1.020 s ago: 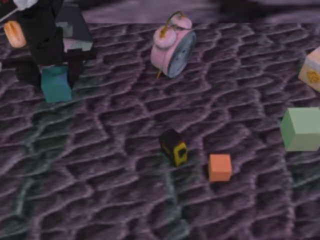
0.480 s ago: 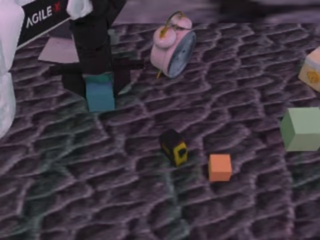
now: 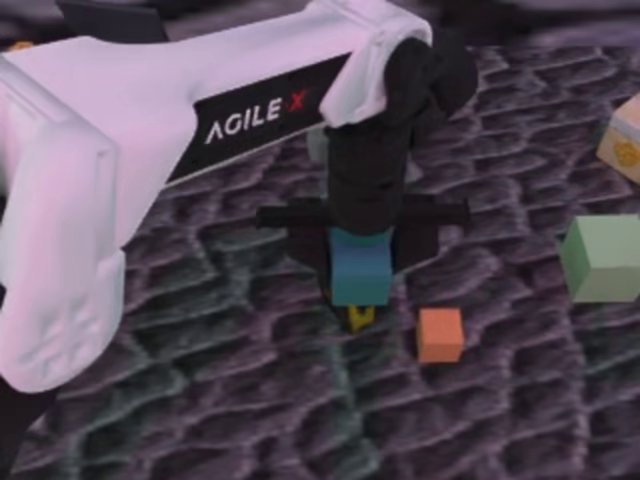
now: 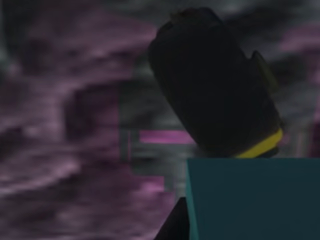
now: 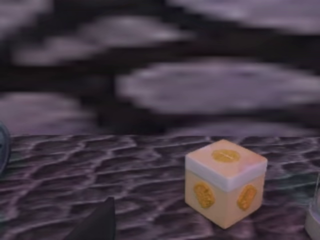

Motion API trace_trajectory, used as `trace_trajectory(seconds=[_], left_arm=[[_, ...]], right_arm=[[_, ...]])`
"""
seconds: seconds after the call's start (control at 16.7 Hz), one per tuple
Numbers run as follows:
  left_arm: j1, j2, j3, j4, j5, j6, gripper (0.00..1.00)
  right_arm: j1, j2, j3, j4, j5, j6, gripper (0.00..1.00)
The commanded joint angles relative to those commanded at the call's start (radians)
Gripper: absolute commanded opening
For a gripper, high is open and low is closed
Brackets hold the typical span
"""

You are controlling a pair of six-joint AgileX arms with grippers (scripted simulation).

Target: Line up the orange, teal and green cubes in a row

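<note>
My left gripper (image 3: 360, 260) is shut on the teal cube (image 3: 359, 268), which it holds near the table's middle, right above the small black-and-yellow block (image 3: 360, 318). The left wrist view shows the teal cube (image 4: 255, 200) against one dark finger (image 4: 175, 225), with the block (image 4: 215, 85) just beyond it. The orange cube (image 3: 440, 334) lies on the cloth a little to the right of the held cube. The pale green cube (image 3: 601, 258) sits at the right edge. My right gripper (image 5: 142, 232) is out of the top view and open, with one fingertip (image 5: 102, 222) showing and nothing held.
A cream box (image 3: 625, 140) with orange round marks stands at the far right edge, seen close in the right wrist view (image 5: 225, 182). My left arm's white link (image 3: 150, 130) spans the table's upper left and hides what lies under it.
My left arm has swung from the far left to the table's middle, carrying the teal cube to a spot over the black-and-yellow block. It now hides the pink alarm clock. The other cubes have not moved.
</note>
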Motion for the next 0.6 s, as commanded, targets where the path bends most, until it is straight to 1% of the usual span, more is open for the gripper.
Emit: trace_trajectory(seconds=[0.12,0.36,0.48,0.6], left_arm=[[-0.018,-0.007,-0.004,0.002,-0.001,-0.017,0.00],[-0.016,-0.002,-0.004,0.005,0.000,-0.014,0.00],[-0.017,0.006,-0.039,0.042,-0.001,-0.013,0.00],[-0.016,0.018,-0.095,0.120,-0.001,-0.015,0.00]], right_arm=[[0.000,0.000,0.000,0.000,0.000,0.000,1.00],[0.000,0.000,0.000,0.000,0.000,0.000,1.00],[0.000,0.000,0.000,0.000,0.000,0.000,1.00],[0.000,0.000,0.000,0.000,0.000,0.000,1.00]])
